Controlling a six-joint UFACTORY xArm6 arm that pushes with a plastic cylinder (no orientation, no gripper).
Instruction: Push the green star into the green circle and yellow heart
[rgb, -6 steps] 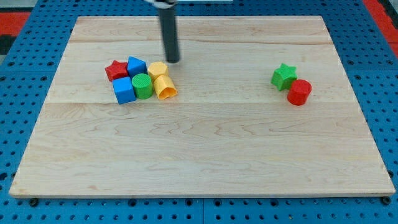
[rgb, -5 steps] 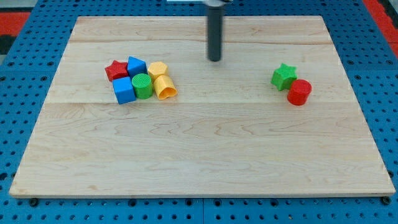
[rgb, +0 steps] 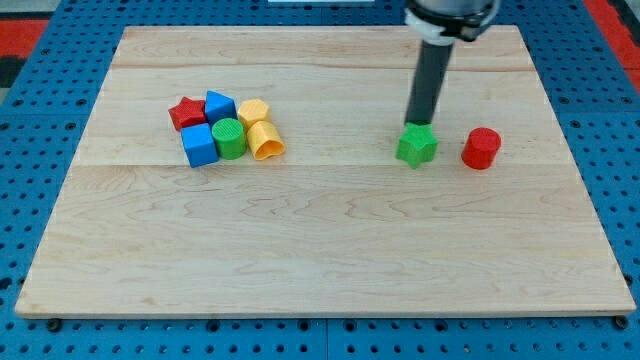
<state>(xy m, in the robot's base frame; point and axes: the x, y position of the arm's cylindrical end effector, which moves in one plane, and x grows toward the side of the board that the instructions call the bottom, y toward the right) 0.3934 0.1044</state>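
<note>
The green star (rgb: 417, 147) lies right of the board's middle, apart from the red cylinder (rgb: 481, 148) on its right. My tip (rgb: 417, 125) touches the star's top edge, the rod rising toward the view's top. The green circle (rgb: 229, 138) sits in a cluster at the view's left. The yellow heart (rgb: 265, 142) lies just right of the circle. The star is far to the right of both.
The left cluster also holds a red star (rgb: 185, 113), two blue blocks (rgb: 219, 105) (rgb: 199, 145) and a yellow hexagon-like block (rgb: 253, 111). The wooden board (rgb: 320, 260) rests on a blue pegboard.
My rod swept from above the left cluster to the right. The green star has shifted left and slightly down, away from the red cylinder it was touching.
</note>
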